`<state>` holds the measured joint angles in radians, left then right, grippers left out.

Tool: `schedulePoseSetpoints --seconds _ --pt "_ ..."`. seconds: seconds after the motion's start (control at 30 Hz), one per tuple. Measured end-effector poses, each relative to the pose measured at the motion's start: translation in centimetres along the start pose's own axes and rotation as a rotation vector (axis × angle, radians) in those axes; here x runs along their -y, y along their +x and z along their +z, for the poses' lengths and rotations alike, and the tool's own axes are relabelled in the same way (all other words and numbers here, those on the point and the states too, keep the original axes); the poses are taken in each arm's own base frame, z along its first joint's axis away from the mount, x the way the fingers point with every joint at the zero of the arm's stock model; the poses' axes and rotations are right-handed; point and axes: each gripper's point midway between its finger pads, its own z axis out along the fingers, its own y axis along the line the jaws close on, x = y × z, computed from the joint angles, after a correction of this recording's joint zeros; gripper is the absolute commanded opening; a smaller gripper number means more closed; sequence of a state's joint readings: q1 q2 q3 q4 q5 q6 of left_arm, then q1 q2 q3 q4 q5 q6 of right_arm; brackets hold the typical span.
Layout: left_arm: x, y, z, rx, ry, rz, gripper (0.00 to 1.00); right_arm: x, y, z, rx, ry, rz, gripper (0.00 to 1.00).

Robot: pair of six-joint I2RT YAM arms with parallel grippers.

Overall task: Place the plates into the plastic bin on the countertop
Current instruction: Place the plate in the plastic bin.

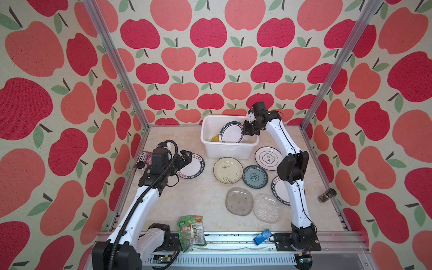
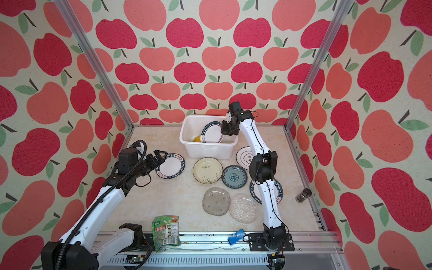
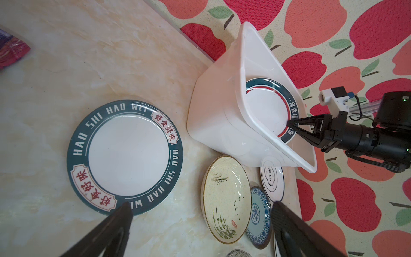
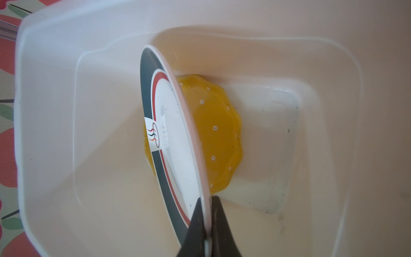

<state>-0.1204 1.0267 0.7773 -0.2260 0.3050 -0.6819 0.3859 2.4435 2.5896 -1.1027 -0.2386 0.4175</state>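
Apple-print walls (image 1: 210, 35) box in the beige countertop (image 1: 198, 201), with the bin (image 1: 229, 150) at twelve o'clock. The right gripper (image 4: 208, 201) pinches a dark-rimmed plate (image 4: 171, 124) by its edge. The plate is tilted steeply inside the bin, probably so it can settle onto the yellow plate (image 4: 218, 133) on the bin's floor. The left gripper (image 3: 201, 204) hangs wide open beside the lettered plate (image 3: 127, 153) at nine o'clock, likely its next pick.

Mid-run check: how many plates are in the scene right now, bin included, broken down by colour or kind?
dark-rimmed white plates: 3
thin-rimmed white plate: 1
cream plate: 1
blue patterned plate: 1
yellow dotted plate: 1
glass plates: 2
Total: 9
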Motion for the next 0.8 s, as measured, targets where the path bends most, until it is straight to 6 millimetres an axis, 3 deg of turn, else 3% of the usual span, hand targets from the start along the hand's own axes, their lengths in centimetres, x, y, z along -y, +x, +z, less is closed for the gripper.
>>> schedulePoseSetpoints --seconds 0.1,0.4,0.8 --pt "-0.25 0.04 0.12 0.000 -0.010 -0.002 0.99 0.58 0.17 0.83 -0.016 0.020 0.000 0.00" --pt "-0.58 0.07 0.36 -0.001 -0.024 -0.004 0.99 0.59 0.56 1.12 -0.033 0.028 -0.010 0.29" --pt "-0.95 0.14 0.44 0.001 -0.037 -0.005 0.99 0.25 0.71 1.21 -0.040 0.011 -0.010 0.28"
